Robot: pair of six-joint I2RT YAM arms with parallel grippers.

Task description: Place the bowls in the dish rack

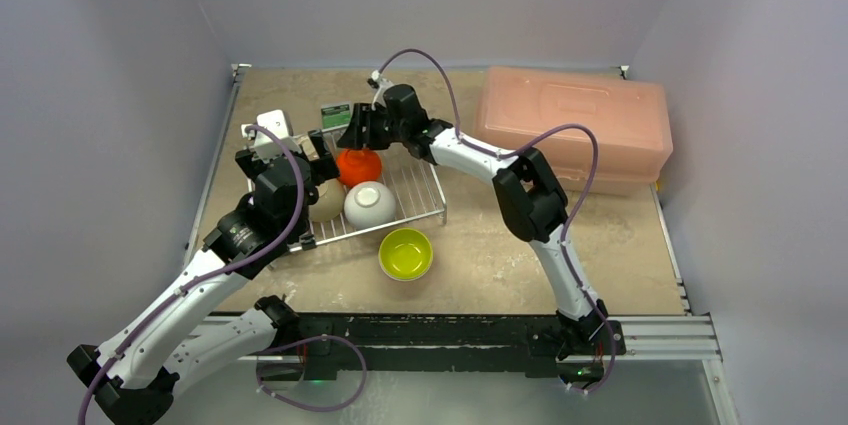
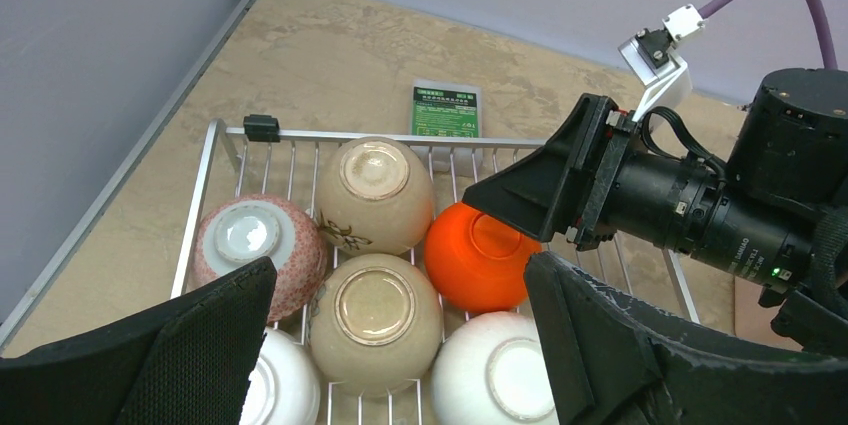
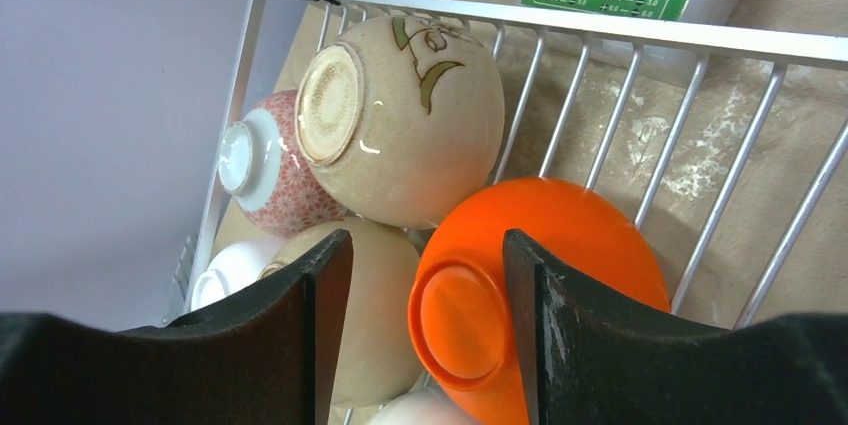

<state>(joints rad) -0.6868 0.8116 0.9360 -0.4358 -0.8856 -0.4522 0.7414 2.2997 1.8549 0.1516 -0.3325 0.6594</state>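
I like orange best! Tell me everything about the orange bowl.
The orange bowl is shiny and smooth, maybe plastic. It lies upside down and tilted in the dish rack, round foot showing, touching the beige flowered bowl. The right gripper's open fingers sit either side of its foot.

Heads up, your left arm (image 1: 262, 207) covers the dish rack (image 1: 420, 191) toward the desk's left edge; green card (image 2: 445, 110) print's partly readable.

A pink translucent box (image 1: 572, 125) sits on the table's (image 1: 500, 255) far right; a green-labelled packet (image 2: 445, 110) lies flat farther left
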